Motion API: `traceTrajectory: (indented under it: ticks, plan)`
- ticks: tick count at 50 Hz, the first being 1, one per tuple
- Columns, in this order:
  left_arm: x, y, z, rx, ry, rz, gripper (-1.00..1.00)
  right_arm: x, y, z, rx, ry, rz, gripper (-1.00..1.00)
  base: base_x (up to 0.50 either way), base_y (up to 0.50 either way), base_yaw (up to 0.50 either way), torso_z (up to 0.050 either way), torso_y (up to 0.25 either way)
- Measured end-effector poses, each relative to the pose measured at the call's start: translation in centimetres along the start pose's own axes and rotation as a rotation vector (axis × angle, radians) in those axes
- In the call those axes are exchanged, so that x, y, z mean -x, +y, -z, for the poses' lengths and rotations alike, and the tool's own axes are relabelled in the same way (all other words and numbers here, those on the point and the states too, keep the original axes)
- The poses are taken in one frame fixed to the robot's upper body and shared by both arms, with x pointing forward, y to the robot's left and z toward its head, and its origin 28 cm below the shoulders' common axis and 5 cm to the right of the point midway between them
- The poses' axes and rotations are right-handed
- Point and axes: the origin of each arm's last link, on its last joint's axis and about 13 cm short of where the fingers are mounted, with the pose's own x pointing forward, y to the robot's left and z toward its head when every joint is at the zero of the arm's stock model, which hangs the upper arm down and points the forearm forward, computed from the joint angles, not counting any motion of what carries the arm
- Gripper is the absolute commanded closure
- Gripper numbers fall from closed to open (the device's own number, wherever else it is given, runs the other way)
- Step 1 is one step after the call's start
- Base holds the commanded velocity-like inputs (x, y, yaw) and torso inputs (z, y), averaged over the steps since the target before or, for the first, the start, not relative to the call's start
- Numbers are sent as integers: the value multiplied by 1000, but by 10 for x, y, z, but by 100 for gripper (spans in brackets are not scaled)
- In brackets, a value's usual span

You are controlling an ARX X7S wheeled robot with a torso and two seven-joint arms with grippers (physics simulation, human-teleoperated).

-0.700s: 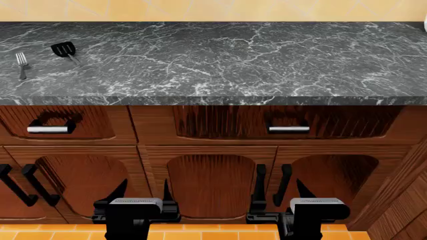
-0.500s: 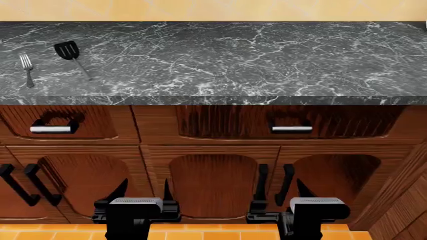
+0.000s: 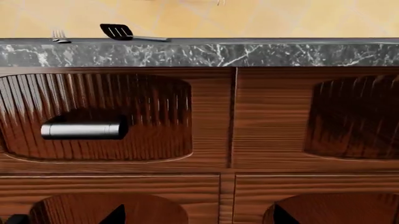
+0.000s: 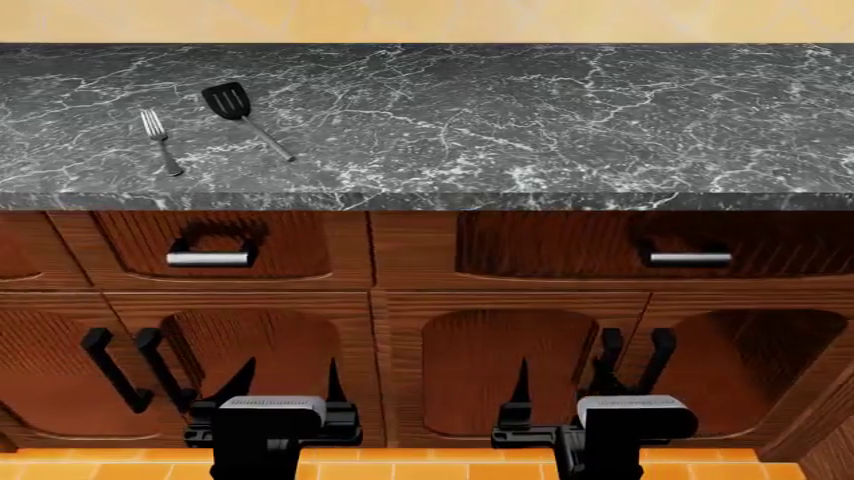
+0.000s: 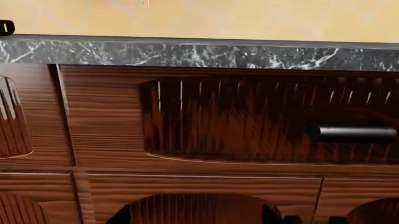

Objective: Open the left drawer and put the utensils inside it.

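The left drawer (image 4: 287,245) is shut, and its silver bar handle (image 4: 210,258) lies ahead of my left gripper (image 4: 288,385) and higher up. On the marble counter above it lie the silver fork (image 4: 160,140) and the black slotted spatula (image 4: 240,115), side by side and apart. The left wrist view faces the drawer front (image 3: 156,116), its handle (image 3: 83,129), the fork (image 3: 60,36) and the spatula (image 3: 118,31). My left gripper (image 3: 198,217) is open and holds nothing. My right gripper (image 4: 561,390) (image 5: 196,217) is open too, in front of the cabinet doors.
A second drawer with a silver handle (image 4: 690,257) (image 5: 355,134) is to the right. Below are cabinet doors with vertical black handles (image 4: 114,370) (image 4: 634,360). The counter edge (image 4: 427,200) overhangs the drawers. Orange floor tiles (image 4: 427,465) run along the bottom.
The whole scene has slid rightward in the head view. The fork, spatula and left drawer handle now sit nearer the middle. Both grippers keep their place in the view.
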Motion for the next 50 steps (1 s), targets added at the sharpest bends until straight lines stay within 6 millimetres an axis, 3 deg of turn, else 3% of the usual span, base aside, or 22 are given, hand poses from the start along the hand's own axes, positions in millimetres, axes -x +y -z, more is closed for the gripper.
traceTrajectory:
  ticks: [10,22,37,50]
  plan:
    - [0,5,-12,48,-21,-18,-100,0,0,0,-1,0,1,-100,0,500,0,0,0]
    - [8,33,-85,76,-197,-151,-100,1,0,0,-3,0,0,-100,0,500,0,0,0]
    - [67,73,-147,82,-450,-346,-100,1,0,0,-3,1,-1,-100,0,500,0,0,0]
    - [112,82,-179,-95,-618,-410,-100,2,0,0,-1,-5,-7,-100,209,500,0,0,0]
